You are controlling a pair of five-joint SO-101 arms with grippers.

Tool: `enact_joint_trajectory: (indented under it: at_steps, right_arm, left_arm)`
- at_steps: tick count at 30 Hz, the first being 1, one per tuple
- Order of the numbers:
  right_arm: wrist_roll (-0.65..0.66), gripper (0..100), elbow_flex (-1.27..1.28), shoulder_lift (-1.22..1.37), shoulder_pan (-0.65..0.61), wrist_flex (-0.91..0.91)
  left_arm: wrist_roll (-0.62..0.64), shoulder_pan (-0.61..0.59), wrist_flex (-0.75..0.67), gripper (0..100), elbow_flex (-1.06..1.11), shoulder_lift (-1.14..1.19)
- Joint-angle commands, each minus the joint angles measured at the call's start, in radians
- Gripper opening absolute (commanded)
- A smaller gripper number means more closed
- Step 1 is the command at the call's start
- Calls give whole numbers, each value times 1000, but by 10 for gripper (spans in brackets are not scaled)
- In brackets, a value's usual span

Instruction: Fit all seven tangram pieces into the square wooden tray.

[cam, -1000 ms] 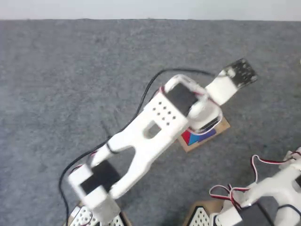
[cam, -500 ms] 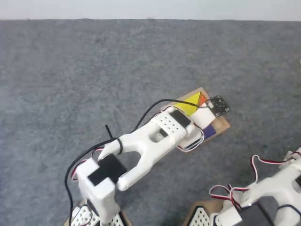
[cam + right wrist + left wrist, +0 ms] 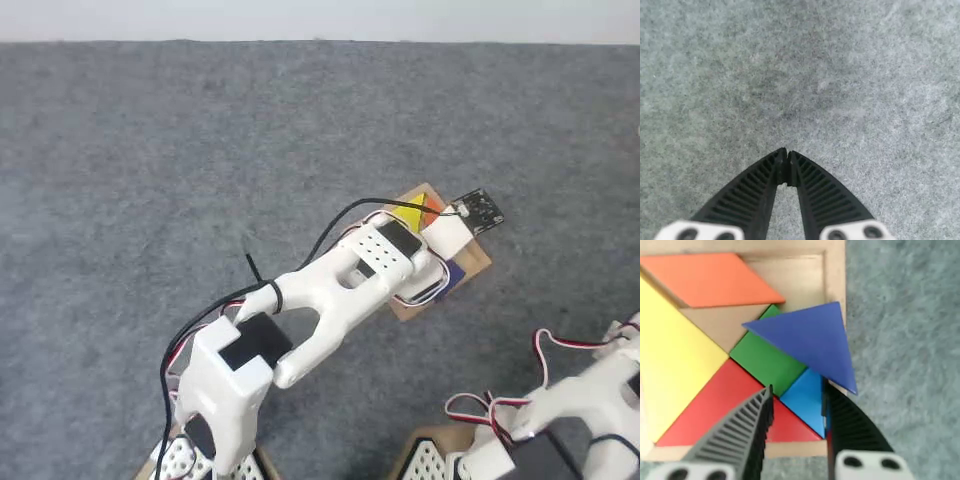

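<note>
Left gripper hangs over the square wooden tray, jaws spread apart and clamped on nothing. One ribbed finger sits above the red triangle. The other finger's tip is just beside the near edge of the dark blue triangle; can't tell if they touch.

Dark blue triangle is not seated. It lies on top of the green square and the light blue triangle, with one corner sticking out over the tray's rim.

Flat in the tray:
- The orange parallelogram is along the far wall.
- The big yellow triangle meets the red triangle along one edge.
- The green square sits between the red and light blue pieces, touching both.
- Bare wood shows between the orange piece and the green square, and in the corner next to the orange piece.

High view: the left arm stretches out across the grey carpet and covers most of the tray. A bit of yellow and the tray's edge poke out past the wrist.

The right arm sits low at the near edge, well apart from the tray. Right gripper is clenched, tips touching, nothing between them — just grey carpet under it.
</note>
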Motion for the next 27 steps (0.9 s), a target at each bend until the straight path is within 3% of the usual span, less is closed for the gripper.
enact_joint_trajectory:
  at_steps: [1, 13, 27]
  right_arm:
    - [12, 9, -6, -39, -5, 7]
    - [12, 9, -6, -41, -5, 7]
    - [12, 9, -6, -38, -10, 7]
  left_arm:
    - [-20, -8, 46, 152, -87, -5]
    - [-48, -29, 41, 152, -151, 57]
    - [-81, -61, 104, 152, -412, 203]
